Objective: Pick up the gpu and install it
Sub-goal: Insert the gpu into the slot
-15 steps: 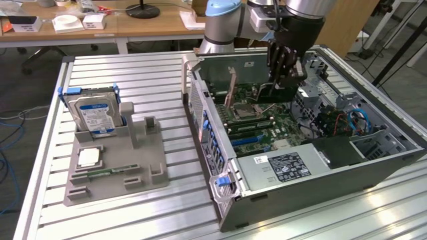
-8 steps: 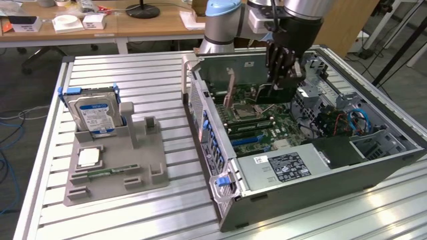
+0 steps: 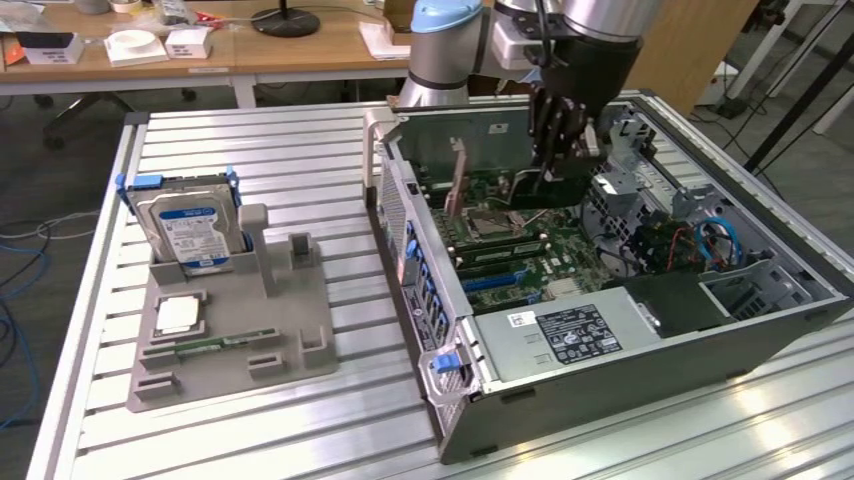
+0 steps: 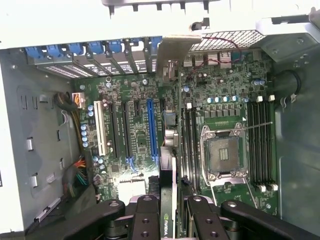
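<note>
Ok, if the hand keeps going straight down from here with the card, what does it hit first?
Probably the motherboard: the hand grips the gpu edge-down over the blue slot. Depth is unclear, so alignment is uncertain.

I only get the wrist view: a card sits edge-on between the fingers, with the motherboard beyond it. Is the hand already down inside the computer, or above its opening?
Observer: Down inside. In the exterior view the hand reaches from above between the walls of the open case, which lies on its side, and grips the gpu.
Operator: What is on the table outside the case?
Observer: A grey parts fixture sits at the exterior view's left. A blue-labelled hard drive stands upright in it, and a small green memory stick lies flat nearer its front.
</note>
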### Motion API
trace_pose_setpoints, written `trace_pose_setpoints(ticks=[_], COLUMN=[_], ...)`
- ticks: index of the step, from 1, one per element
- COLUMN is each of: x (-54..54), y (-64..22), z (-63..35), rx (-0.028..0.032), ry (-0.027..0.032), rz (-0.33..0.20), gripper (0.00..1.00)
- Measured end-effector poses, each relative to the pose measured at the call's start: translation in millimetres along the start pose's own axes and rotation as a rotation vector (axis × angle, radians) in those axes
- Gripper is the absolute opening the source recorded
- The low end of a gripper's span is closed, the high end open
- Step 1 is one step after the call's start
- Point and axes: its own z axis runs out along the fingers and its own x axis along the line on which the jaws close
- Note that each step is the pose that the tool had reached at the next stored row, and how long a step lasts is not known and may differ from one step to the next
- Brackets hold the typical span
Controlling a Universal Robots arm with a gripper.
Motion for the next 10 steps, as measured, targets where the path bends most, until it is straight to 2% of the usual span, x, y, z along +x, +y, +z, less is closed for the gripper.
trace_pose_setpoints(ticks=[10], x=[0.7], y=[5.4], z=[2.3], rx=[0.005], ry=[-0.0006], rz=[0.0], gripper=[0.26])
